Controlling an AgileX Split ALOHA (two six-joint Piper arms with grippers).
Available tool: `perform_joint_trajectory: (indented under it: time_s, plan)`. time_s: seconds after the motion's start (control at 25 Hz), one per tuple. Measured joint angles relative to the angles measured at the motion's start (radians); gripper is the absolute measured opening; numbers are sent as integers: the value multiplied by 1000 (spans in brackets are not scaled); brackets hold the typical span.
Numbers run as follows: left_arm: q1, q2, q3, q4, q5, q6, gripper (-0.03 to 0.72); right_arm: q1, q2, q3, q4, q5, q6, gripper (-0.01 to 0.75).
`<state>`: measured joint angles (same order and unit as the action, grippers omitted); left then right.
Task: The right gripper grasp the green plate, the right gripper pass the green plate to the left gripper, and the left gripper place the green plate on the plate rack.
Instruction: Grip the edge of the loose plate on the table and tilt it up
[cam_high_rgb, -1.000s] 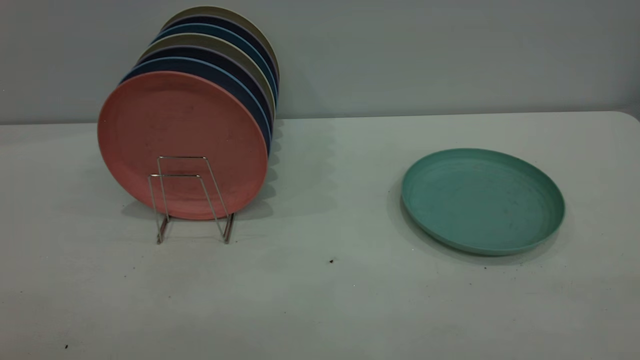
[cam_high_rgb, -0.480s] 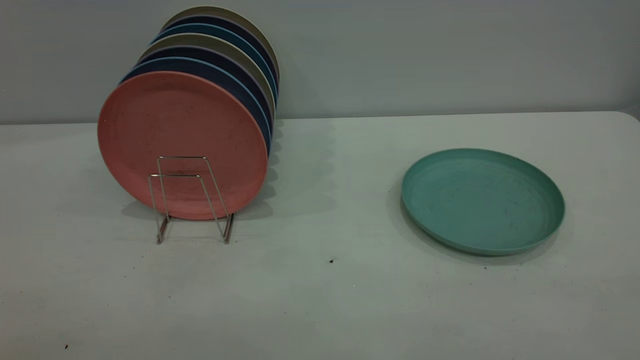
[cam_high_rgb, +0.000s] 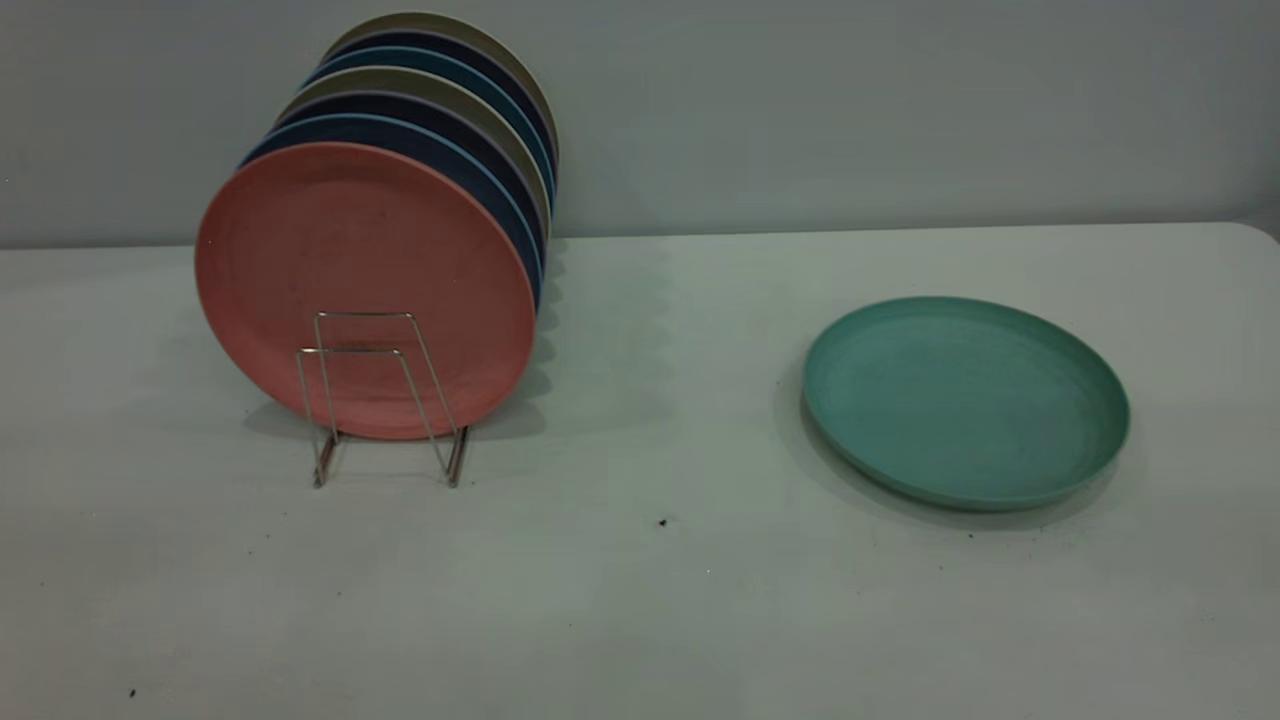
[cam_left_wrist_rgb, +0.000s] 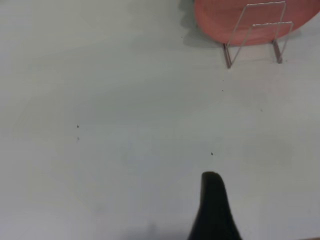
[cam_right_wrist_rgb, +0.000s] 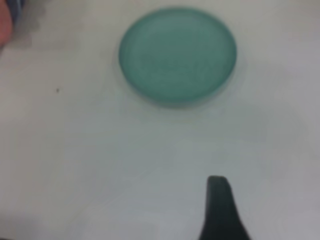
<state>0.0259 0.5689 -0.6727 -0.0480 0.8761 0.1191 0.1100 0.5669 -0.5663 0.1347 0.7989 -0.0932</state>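
While green plate (cam_high_rgb: 965, 402) lies flat, rack (cam_high_rgb: 385, 395) nearly filled.

No text, label, brand, number or sign can be read on anything in view.

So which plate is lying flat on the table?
The green plate, alone at the right. All the others, with the pink plate in front, stand upright in the plate rack.

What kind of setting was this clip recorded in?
Probably a lab or test bench staged as a dish-drying spot: a plain white table against a bare grey wall, with only a wire plate rack full of upright plates and one green plate lying flat.
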Motion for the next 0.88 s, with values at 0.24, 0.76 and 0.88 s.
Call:
perform_joint_trajectory:
  time_s: [0.24, 0.76, 0.88]
  plan:
    - [0, 340, -142, -17, -64, 48, 576, 0, 391, -95, 118, -77, -149, 550]
    - [-137, 867, -302, -369, -271, 315, 576, 0, 988, -211, 695, -169, -689, 550]
    - [-227, 983, -351, -430, -303, 329, 576, 0, 1077, -257, 720, -194, -711, 550]
